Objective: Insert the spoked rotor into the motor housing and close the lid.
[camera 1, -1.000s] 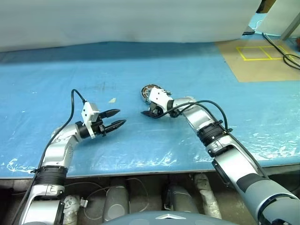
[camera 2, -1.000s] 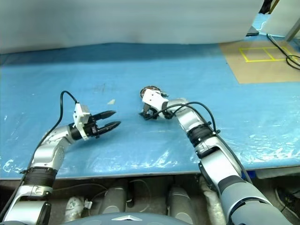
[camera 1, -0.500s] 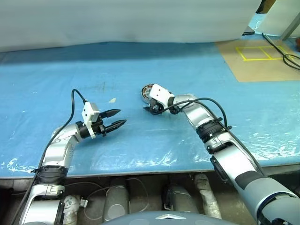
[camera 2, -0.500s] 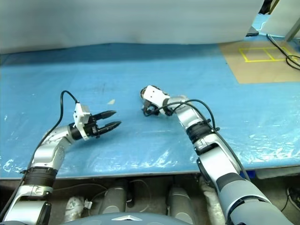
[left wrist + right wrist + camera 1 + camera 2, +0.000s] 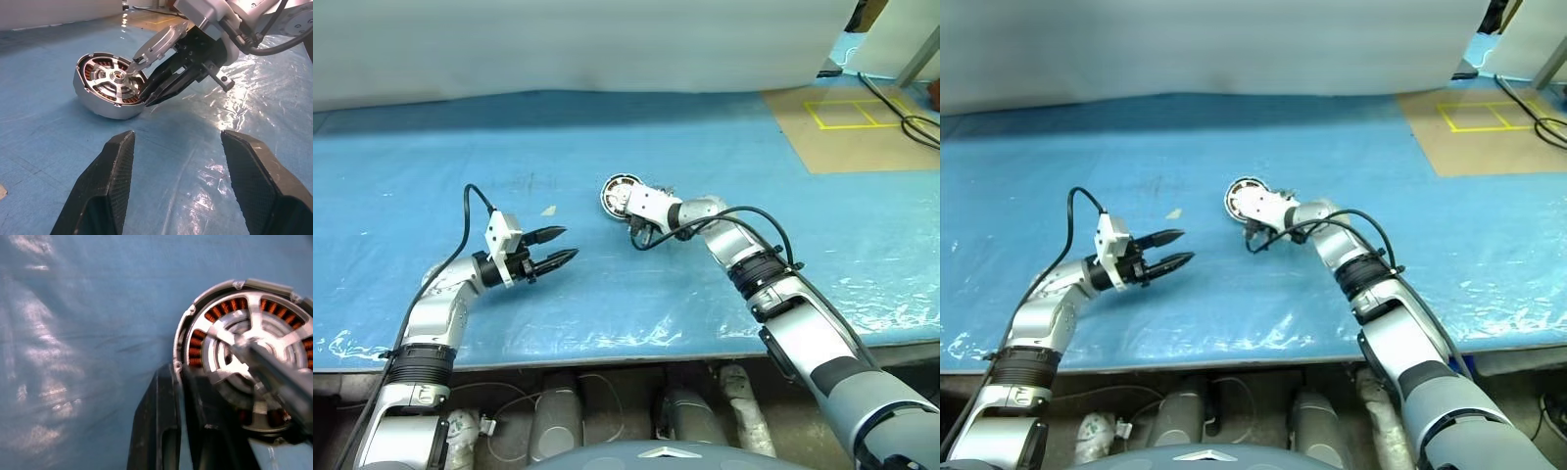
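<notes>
I see the motor housing [image 5: 108, 88] lying on the blue table cover [image 5: 705, 147], near the middle of the table and tipped up on one edge, so its open face turns toward my left arm. The spoked rotor [image 5: 112, 79] sits inside it, ringed by the copper windings. My right gripper [image 5: 149, 98] is at the housing's rim with its two black fingers [image 5: 168, 83] brought together, tips right by the edge. A grey disc, the lid [image 5: 159, 44], stands tilted over the housing, one edge on the rotor's hub; I cannot tell whether my right gripper is pinching it. My left gripper [image 5: 560, 247] hangs well apart from the housing, on its left, pointing toward it, fingers spread and holding nothing
</notes>
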